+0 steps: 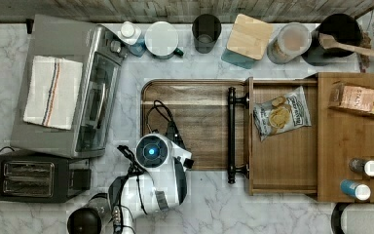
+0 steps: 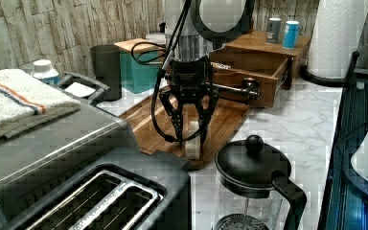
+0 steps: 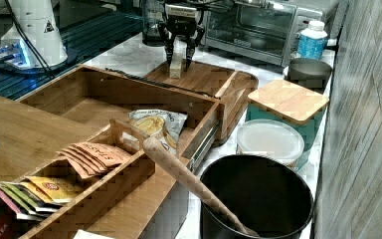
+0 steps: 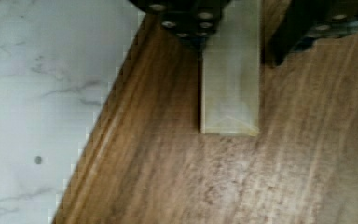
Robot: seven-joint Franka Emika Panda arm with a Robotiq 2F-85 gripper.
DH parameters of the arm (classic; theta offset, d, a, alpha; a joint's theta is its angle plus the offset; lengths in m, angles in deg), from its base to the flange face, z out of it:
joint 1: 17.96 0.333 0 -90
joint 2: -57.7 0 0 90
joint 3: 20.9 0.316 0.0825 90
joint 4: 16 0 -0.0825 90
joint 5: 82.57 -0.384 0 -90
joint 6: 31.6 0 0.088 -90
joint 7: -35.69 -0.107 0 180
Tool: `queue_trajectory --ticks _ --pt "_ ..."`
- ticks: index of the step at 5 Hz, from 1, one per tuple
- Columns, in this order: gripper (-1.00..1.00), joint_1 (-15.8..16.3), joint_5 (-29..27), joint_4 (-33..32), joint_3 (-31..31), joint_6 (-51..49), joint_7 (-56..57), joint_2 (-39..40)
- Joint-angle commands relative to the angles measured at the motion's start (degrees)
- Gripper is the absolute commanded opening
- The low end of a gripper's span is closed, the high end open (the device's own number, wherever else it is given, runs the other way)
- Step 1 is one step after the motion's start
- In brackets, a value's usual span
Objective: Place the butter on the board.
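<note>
On the board (image 2: 230, 117), near the corner closest to the toaster (image 2: 100, 196), the butter (image 2: 193, 141) lies between the gripper's (image 2: 190, 137) two black fingers (image 2: 175, 125). In the wrist view the pale stick (image 4: 230, 74) rests on the dark wood (image 4: 177, 168), with one finger right against its side and the other set a little off from it, so the grip looks loosened rather than clenched. The board's grooved rim runs beside the marble counter (image 4: 42, 93) there.

From the right view the butter (image 3: 177, 62) lies flat at the board's (image 3: 204, 77) far end, the gripper (image 3: 178, 59) straddling it from above. Behind it stands a toaster oven (image 3: 258, 27) with a blue-labelled bottle (image 3: 311, 40) beside it.

Seen from the top, the arm (image 1: 153, 165) covers the board's (image 1: 199, 122) lower left corner (the butter is hidden under it). A lighter wooden drawer (image 1: 282, 141) with a black bar handle (image 1: 232, 134) overlaps the board's right edge in the top view; a bag of chips (image 1: 281, 113) lies inside. A folded towel (image 1: 52, 91) lies on the toaster oven (image 1: 68, 83), and a black french press (image 2: 254, 182) stands on the counter just beside the board in the left view.
</note>
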Motion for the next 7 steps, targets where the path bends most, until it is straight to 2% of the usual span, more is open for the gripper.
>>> queue_trajectory --ticks 1,7 --pt "1.00 0.07 -2.27 1.24 0.29 3.42 -1.84 -2.49" --pt "1.00 0.20 -1.70 1.20 -0.15 3.48 -2.42 -2.50"
